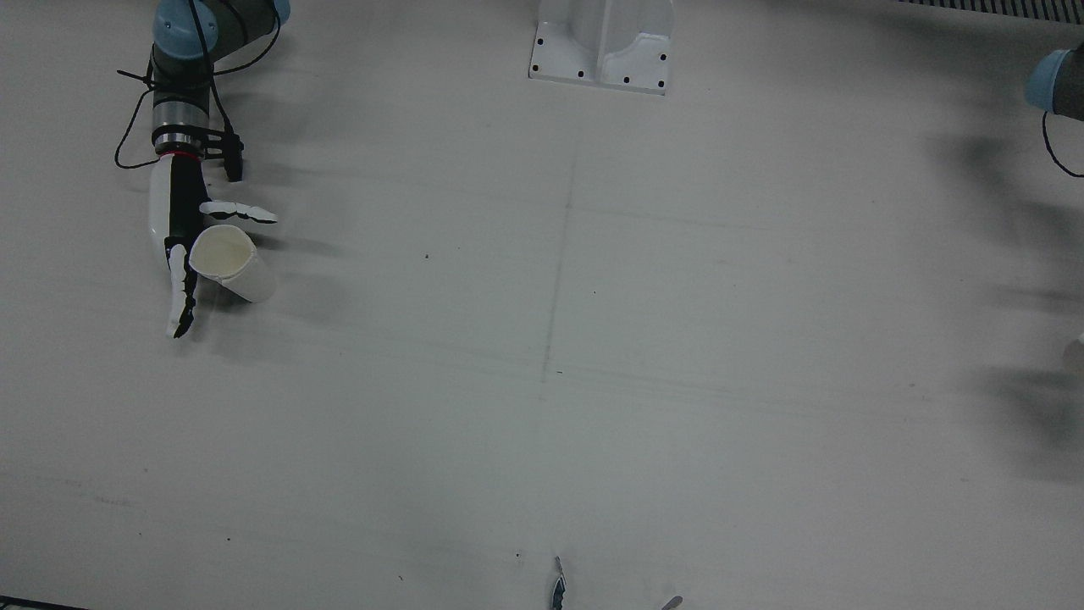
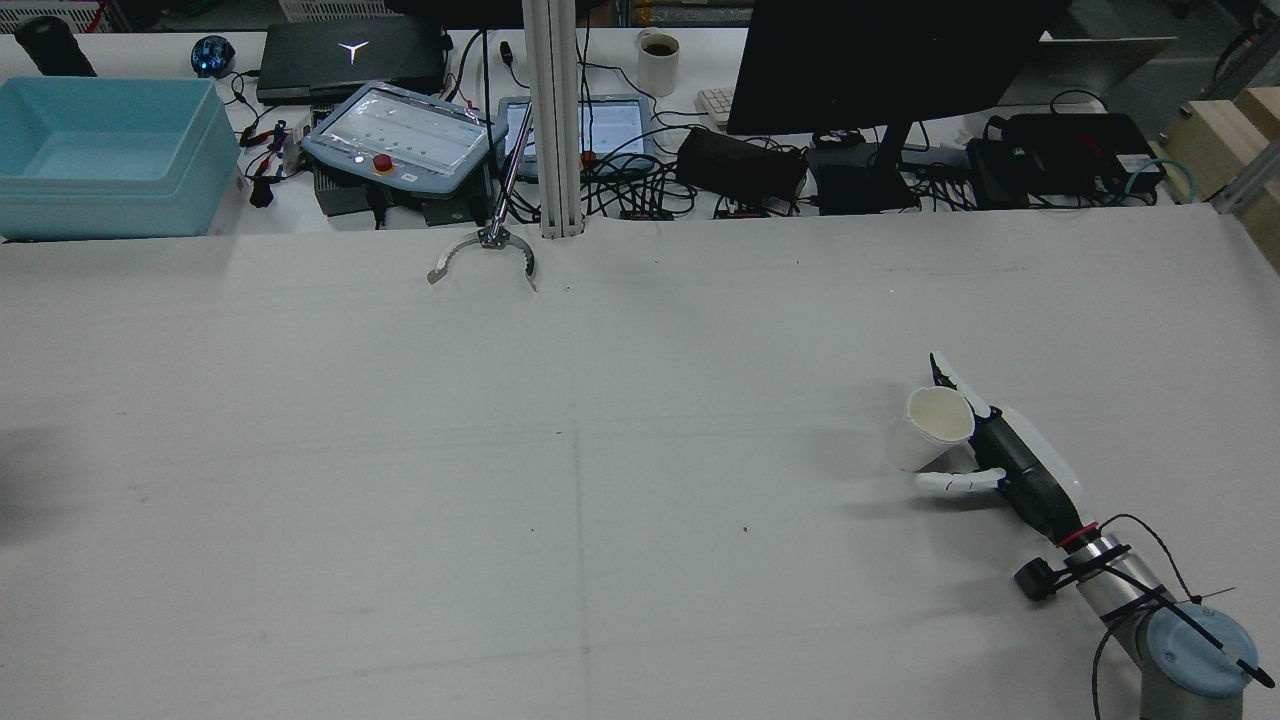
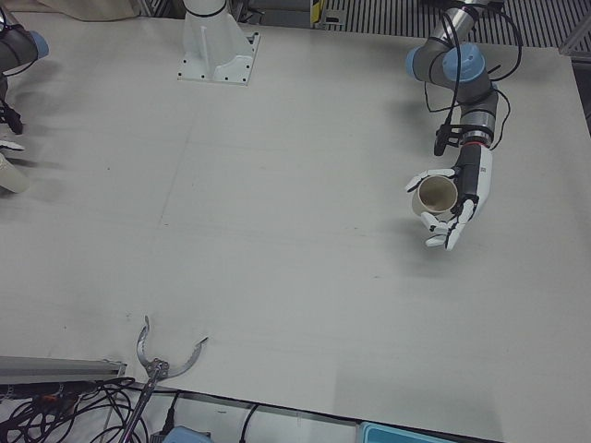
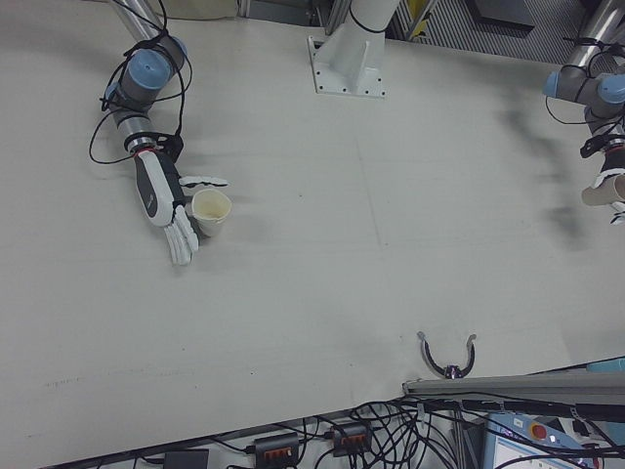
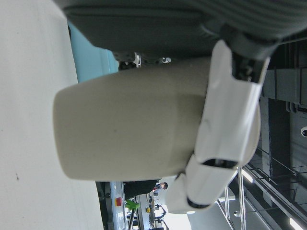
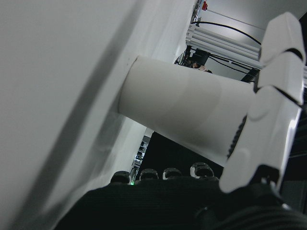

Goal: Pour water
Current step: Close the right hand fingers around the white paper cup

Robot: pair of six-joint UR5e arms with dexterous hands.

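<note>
On the pale grey tabletop point(image 1: 542, 356), near the robot's right edge, stands a white paper cup point(image 1: 231, 263), base down in the right hand view, its mouth showing an empty, cream-coloured inside. The white-and-black right hand point(image 1: 182, 246) lies beside this cup with its fingers point(image 1: 180, 301) stretched out along one side and the thumb reaching across the other side; from the right hand view a white thumb segment rests against the cup wall near the rim, but whether the palm grips it I cannot tell.

Across the tabletop, the left hand point(image 3: 459, 205) holds a second cup, beige and paper-like point(image 3: 436, 194), its mouth turned toward the left-front camera and its inside looking empty. In the left hand view a white finger wraps over the cup near its rim, and the cup's base sits clear of the tabletop. The two cups are well apart, one on each half.

A grey metal claw-shaped clamp point(image 3: 159, 362) sits at the operators' edge.
</note>
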